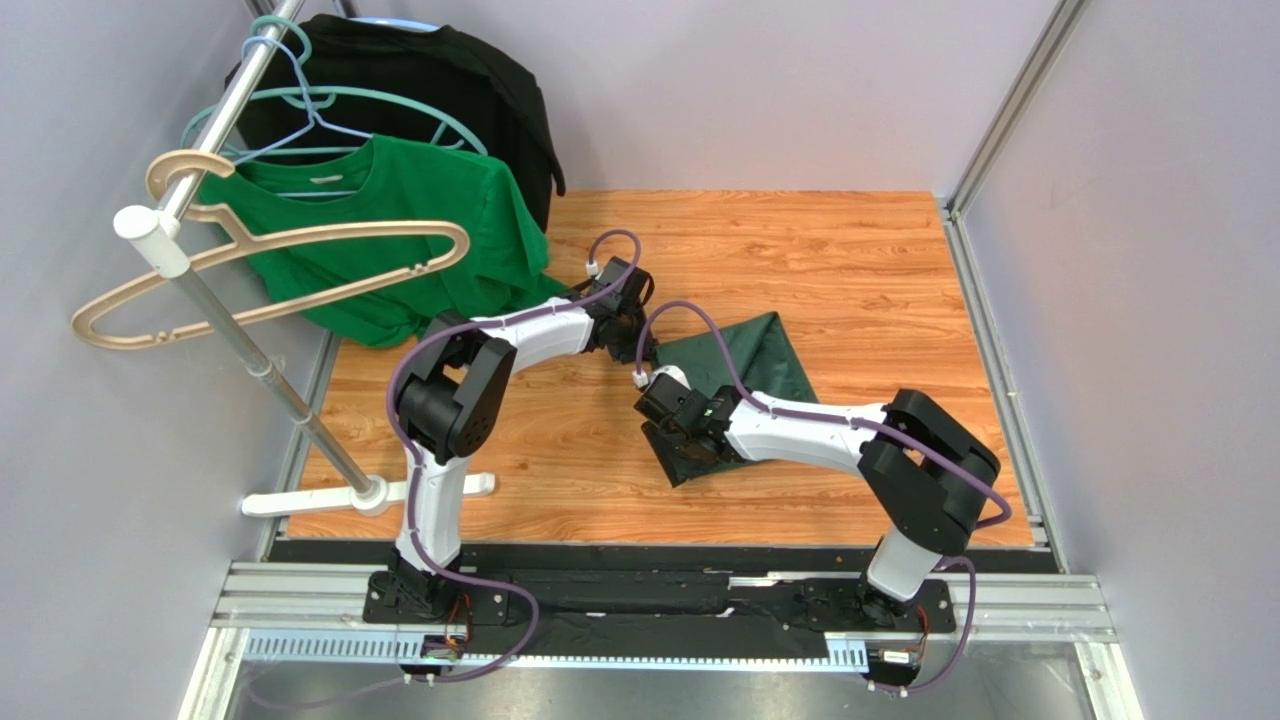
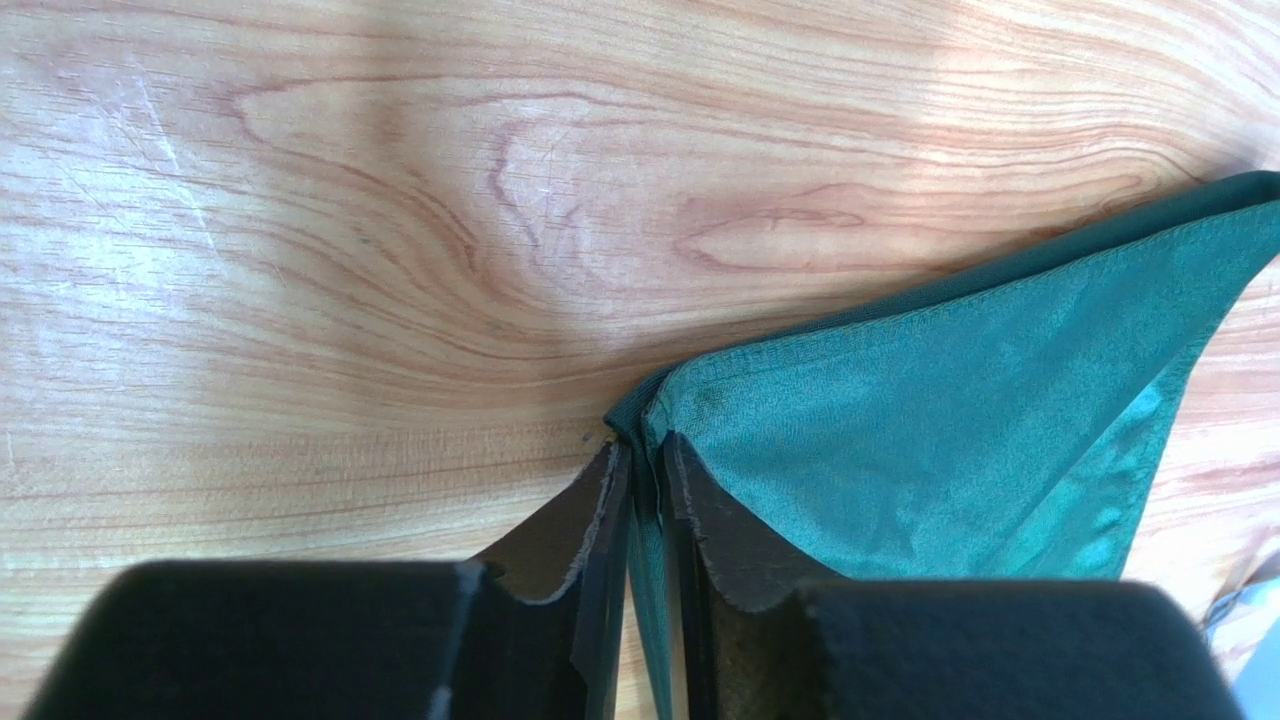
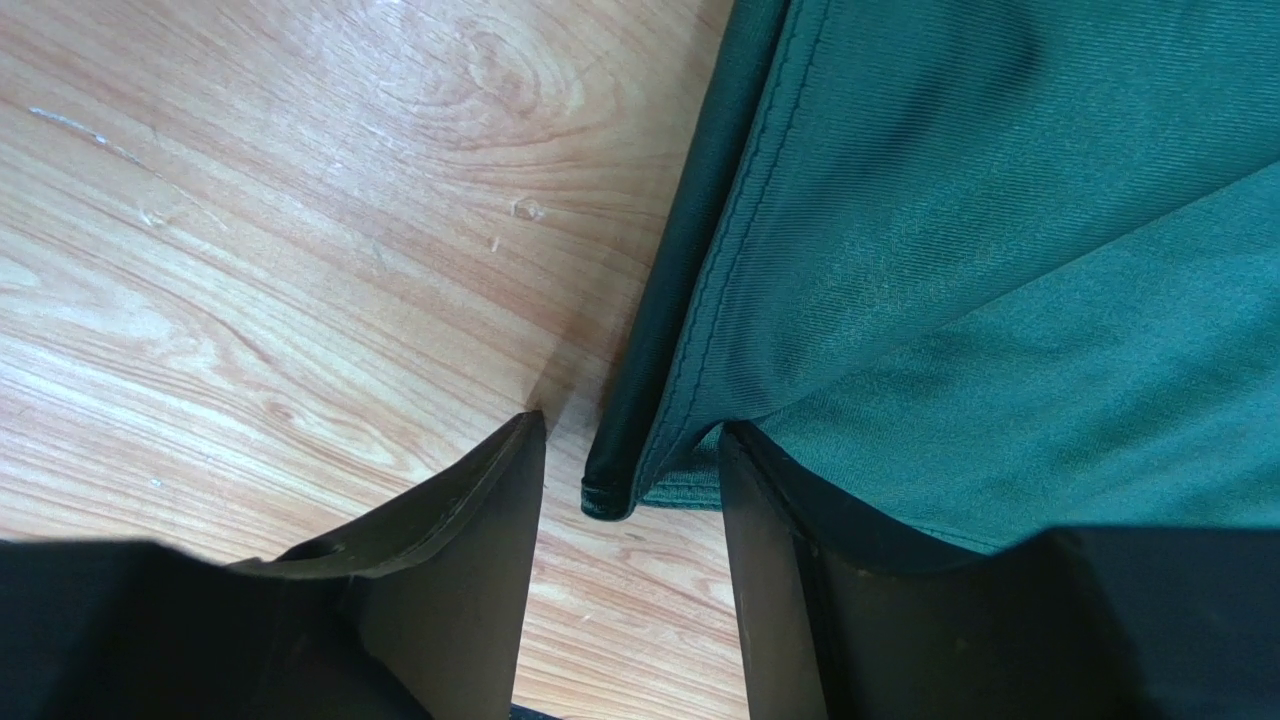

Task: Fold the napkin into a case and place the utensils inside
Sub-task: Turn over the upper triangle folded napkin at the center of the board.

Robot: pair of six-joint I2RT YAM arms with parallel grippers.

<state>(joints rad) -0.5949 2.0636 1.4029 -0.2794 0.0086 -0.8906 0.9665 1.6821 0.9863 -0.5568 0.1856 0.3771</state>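
Observation:
The napkin (image 1: 751, 353) is a dark green cloth lying on the wooden table (image 1: 857, 255) right of centre, folded over with layered edges. My left gripper (image 1: 631, 333) is at its far-left corner. In the left wrist view that gripper (image 2: 643, 447) is shut on the napkin (image 2: 932, 450), whose corner is pinched between the pads. My right gripper (image 1: 672, 425) is at the near-left corner. In the right wrist view it (image 3: 633, 435) stands open, straddling the hemmed corner of the napkin (image 3: 977, 225). The cloth rests against the right finger (image 3: 766, 570). The utensils are out of view, and no narrow case shows.
A clothes rack pole (image 1: 226, 285) stands at the left with its base (image 1: 361, 495) on the table's left edge. It carries hangers, a bright green T-shirt (image 1: 406, 225) and a black garment (image 1: 436, 75). Grey walls close in both sides and the back.

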